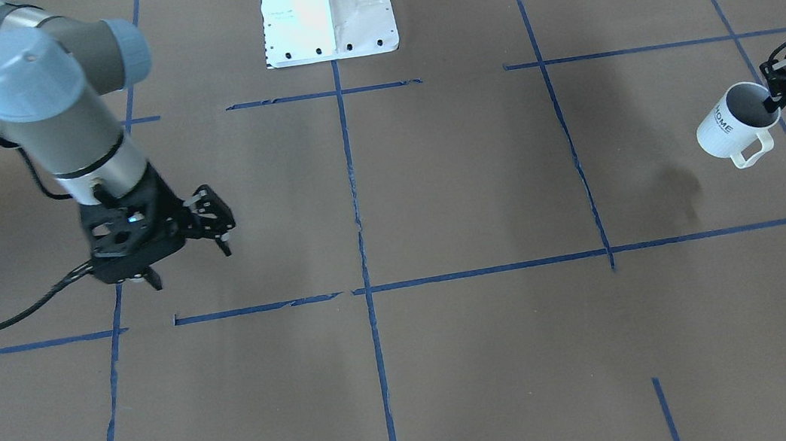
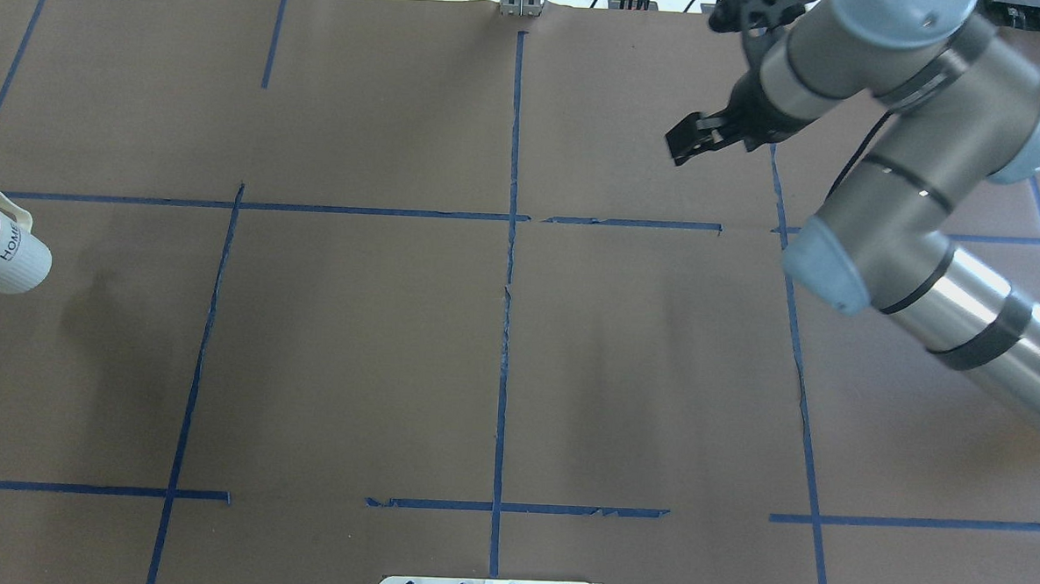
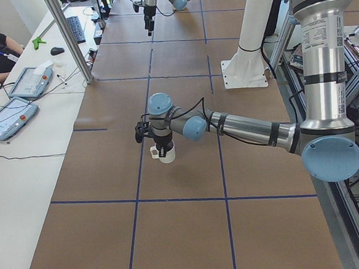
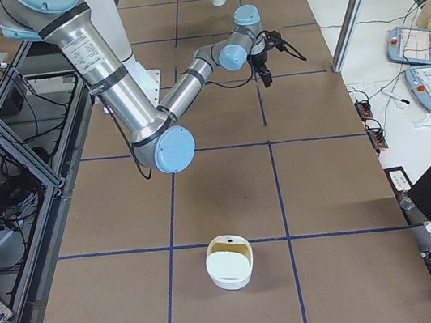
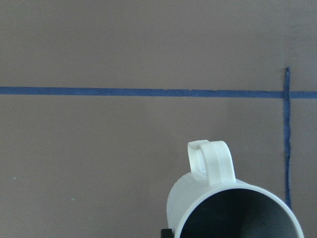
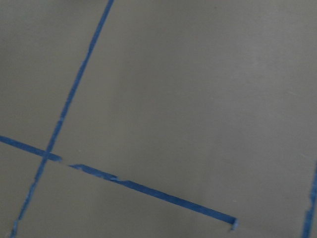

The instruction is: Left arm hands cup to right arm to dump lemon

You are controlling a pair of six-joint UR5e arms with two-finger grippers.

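Closest to the left wrist camera, the cup (image 5: 233,213) is filling the lower right of that frame. Its grey mouth is opening toward the lens and its squarish handle is pointing toward the top. From the left-end view I am seeing it hanging clear of the table under the near arm, mouth up and long axis close to vertical. In the front-facing view it is reading as leaning, with mouth toward the upper right, base toward the lower left and handle toward the bottom. It is sitting near the right edge of that frame, and its shadow is lying apart from it, lower left on the table (image 1: 457,364).

Bare brown surface crossed by blue tape lines (image 1: 351,180) is spreading across the whole middle between the two arms, with the white base (image 1: 327,9) at top centre.

The left gripper (image 1: 774,100) is clamping the cup's rim, one finger reaching inside the mouth and the other outside the wall. The right gripper (image 1: 191,266), at the left of the front-facing frame, is hanging above the table with its fingers spread wide, grasping nothing.
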